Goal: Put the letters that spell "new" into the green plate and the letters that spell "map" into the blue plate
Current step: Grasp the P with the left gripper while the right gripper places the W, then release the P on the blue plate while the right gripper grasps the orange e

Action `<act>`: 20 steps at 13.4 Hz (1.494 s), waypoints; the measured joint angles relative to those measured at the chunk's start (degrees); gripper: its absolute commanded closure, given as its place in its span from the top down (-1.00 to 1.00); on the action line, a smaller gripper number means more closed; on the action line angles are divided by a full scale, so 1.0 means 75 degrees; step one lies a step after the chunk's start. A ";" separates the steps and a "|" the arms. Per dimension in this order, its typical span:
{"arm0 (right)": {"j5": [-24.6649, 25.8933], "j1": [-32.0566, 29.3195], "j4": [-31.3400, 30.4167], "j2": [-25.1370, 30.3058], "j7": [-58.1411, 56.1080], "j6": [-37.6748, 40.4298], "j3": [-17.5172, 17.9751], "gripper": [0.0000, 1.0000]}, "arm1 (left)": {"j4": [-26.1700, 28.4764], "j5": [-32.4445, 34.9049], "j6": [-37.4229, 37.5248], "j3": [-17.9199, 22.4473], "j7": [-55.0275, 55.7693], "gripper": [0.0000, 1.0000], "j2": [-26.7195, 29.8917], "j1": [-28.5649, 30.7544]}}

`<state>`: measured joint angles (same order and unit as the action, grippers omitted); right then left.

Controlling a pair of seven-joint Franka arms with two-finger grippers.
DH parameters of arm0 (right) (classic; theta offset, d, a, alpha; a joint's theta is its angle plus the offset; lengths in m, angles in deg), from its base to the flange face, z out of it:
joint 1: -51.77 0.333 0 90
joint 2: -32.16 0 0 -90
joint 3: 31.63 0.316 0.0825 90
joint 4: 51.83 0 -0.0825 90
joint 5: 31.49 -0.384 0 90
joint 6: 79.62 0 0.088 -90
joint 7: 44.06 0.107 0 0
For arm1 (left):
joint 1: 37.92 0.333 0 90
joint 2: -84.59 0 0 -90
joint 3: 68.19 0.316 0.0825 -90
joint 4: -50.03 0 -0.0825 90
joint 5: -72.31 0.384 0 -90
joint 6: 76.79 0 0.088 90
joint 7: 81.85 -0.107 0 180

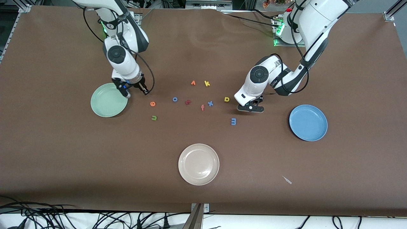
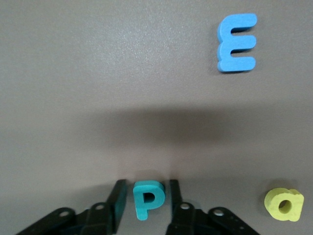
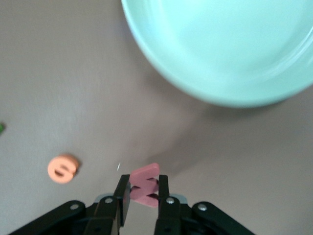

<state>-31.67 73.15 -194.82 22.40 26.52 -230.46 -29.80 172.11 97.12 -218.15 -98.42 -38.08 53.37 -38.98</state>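
Right gripper (image 3: 143, 192), fingers clamped on small salmon-red foam w (image 3: 145, 184), hangs beside round mint-green plate (image 3: 220, 54); carry over, release. Left gripper (image 2: 145, 198) fingers narrow, bracketing small teal foam p (image 2: 145, 198) on brown surface (image 2: 98, 73); grip, lift toward round blue plate (image 1: 308, 122).

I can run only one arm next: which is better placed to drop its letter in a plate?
Right. The right pincer is shut on the salmon w beside the green plate. The left pincer only brackets the teal p, away from the blue plate.
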 measured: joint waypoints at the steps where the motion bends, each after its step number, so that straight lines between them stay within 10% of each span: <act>1: 0.0000 -0.0005 0.0045 0.0207 -0.0603 0.0269 -0.0346 -0.73 | -0.0002 0.0000 0.0012 -0.0001 0.0000 -0.36 0.0000 0.0000; 6: 0.0000 -0.0023 0.0025 0.0390 -0.3120 0.0844 -0.1747 -0.64 | -0.0024 0.0000 0.0070 -0.0011 0.0000 -0.68 0.0000 0.0001; 9: 0.0000 -0.0023 -0.0058 0.0140 -0.3492 0.0855 -0.1956 0.83 | -0.0034 0.0000 0.0103 -0.0009 0.0000 -0.78 0.0000 0.0004; 14: -0.0005 -0.0009 0.0149 0.0135 -0.3318 0.0817 -0.1852 0.96 | -0.0898 -0.0688 0.1726 0.0033 -0.0670 -0.77 -0.0023 0.0032; 20: -0.0008 0.0295 0.0952 -0.0123 -0.1110 0.0608 -0.0464 0.80 | -0.2361 -0.1130 0.3676 0.0124 -0.3551 -0.76 -0.0021 0.0928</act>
<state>-31.73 75.36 -187.68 21.48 18.19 -225.90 -33.28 154.40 88.65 -190.58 -97.49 -64.71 53.21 -32.02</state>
